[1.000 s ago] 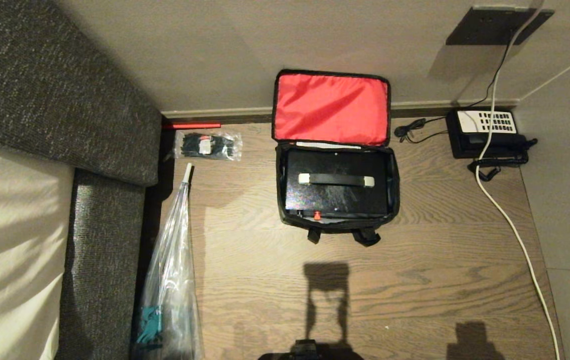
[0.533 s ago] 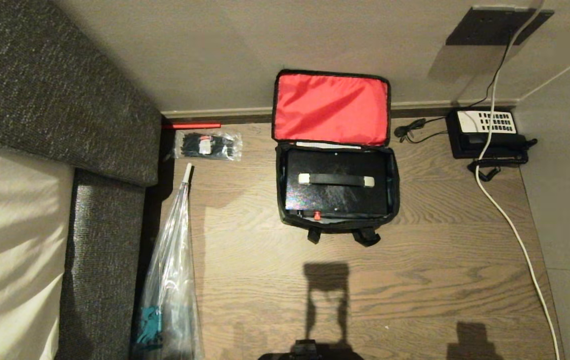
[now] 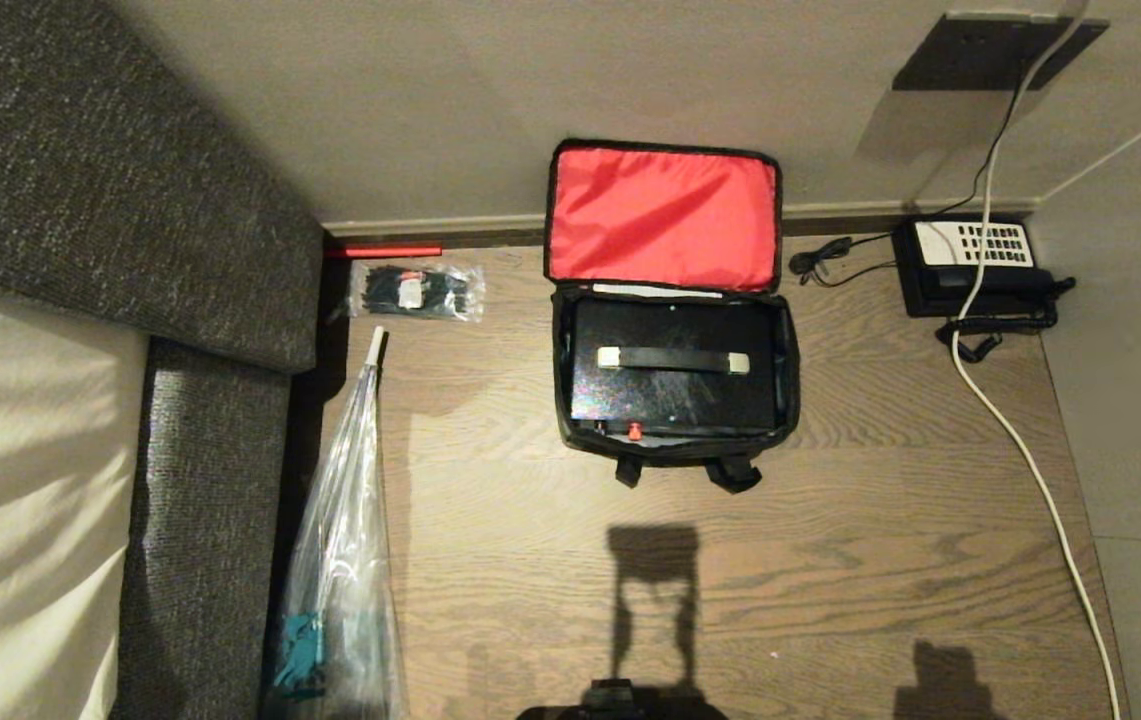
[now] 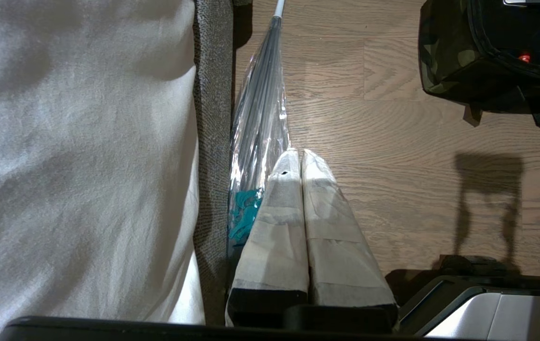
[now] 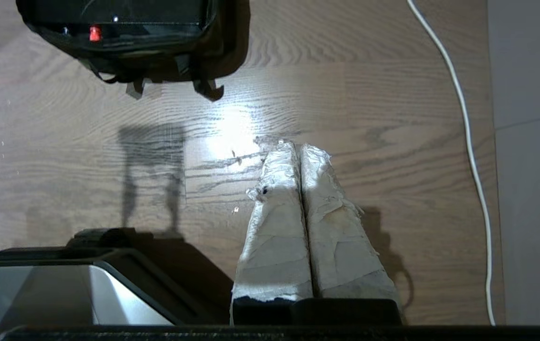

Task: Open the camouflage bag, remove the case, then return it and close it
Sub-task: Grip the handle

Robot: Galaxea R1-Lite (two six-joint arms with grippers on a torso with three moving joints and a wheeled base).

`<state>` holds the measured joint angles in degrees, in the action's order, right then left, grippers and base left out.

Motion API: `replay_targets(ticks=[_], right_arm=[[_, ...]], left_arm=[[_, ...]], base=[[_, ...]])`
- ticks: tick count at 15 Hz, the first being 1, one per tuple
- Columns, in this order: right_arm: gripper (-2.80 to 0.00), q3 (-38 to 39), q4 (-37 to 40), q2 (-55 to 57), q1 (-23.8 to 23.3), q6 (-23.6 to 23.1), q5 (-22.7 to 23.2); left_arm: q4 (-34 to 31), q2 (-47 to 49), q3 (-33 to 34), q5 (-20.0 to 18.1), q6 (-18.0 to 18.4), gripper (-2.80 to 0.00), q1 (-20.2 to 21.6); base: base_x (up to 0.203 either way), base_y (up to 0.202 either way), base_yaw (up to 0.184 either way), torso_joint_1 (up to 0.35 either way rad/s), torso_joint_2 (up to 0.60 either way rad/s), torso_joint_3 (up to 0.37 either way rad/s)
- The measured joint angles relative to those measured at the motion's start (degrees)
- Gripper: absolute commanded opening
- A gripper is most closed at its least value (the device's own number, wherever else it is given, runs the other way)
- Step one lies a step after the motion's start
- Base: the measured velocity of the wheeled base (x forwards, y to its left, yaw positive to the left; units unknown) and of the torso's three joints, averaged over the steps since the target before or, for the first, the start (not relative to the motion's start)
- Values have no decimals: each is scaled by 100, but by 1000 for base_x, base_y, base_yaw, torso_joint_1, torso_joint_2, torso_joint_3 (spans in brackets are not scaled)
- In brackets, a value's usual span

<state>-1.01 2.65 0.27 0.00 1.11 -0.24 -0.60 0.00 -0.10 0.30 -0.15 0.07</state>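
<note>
The camouflage bag [image 3: 675, 385] stands open on the wooden floor [image 3: 830, 560], close to the wall, and its lid with the red lining [image 3: 663, 218] leans back against the wall. The case [image 3: 673, 365] lies inside the bag, with its handle [image 3: 673, 360] facing up and the small red latch [image 3: 634, 431] at the near edge. To the right of the bag, a black telephone [image 3: 972, 265] sits by the wall, and a white cable [image 3: 1020, 440] runs across the floor. On the left lies a wrapped umbrella [image 3: 345, 560] beside the grey sofa [image 3: 200, 500]. The left gripper [image 4: 296, 156] hangs over the floor next to the umbrella, with fingers pressed together and holding nothing. The right gripper [image 5: 298, 147] hangs over bare floor, well apart from the bag, also closed and empty.
</note>
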Motion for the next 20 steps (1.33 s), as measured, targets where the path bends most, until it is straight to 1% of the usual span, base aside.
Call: replay_targets(ticks=[12, 16, 20], right_arm=[[-280, -6, -9, -17, 0, 1, 0], [-280, -6, -11, -17, 0, 1, -2], [-280, -4, -11, -16, 0, 1, 0]], left_arm=[[0, 0, 0, -1, 10, -280, 0], [-2, 0, 0, 0, -40, -280, 0], [-2, 0, 0, 0, -25, -280, 0]], base=[[0, 0, 0, 0, 0, 0], [0, 0, 0, 0, 0, 0], [0, 0, 0, 1, -1, 133]])
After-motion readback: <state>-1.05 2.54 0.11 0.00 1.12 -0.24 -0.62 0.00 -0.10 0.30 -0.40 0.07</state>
